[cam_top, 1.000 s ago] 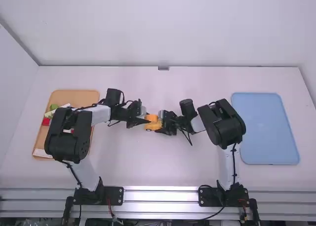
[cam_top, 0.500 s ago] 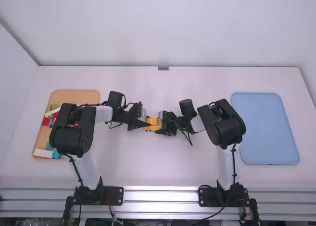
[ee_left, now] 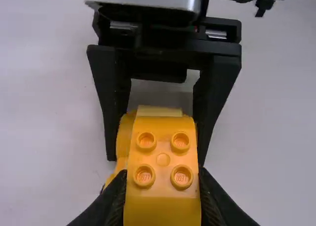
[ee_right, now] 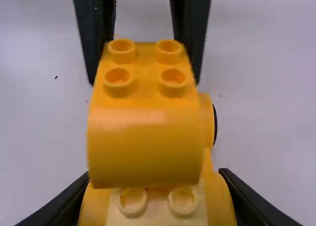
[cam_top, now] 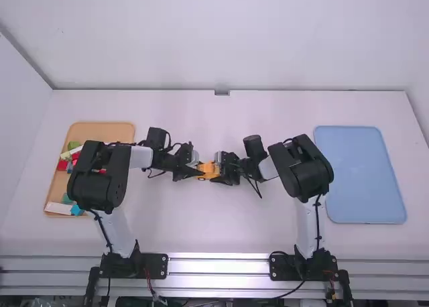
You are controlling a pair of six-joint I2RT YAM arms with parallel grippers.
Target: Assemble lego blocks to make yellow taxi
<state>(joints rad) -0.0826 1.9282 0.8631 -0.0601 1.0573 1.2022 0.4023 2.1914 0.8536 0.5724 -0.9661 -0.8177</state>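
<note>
- White table (cam_top: 268, 233), and the left arm (cam_top: 94, 183) has shifted, uncovering teal blocks (cam_top: 77, 210)!
- Left tool (cam_top: 202, 173) grips the studded yellow block (ee_left: 163, 154), mid-table.
- Right tool (cam_top: 216, 171) clamps the yellow body (ee_right: 222, 201) against it.
- Right wrist view adds pale studs (ee_right: 182, 200); high view, a blue tray (cam_top: 362, 176).

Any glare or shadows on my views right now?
High view: bright glare along the silver metal rail at the white table's near edge. Left wrist view: soft grey shade on the table beyond the curved yellow studded block. Right wrist view: pale sheen across its curved face.
</note>
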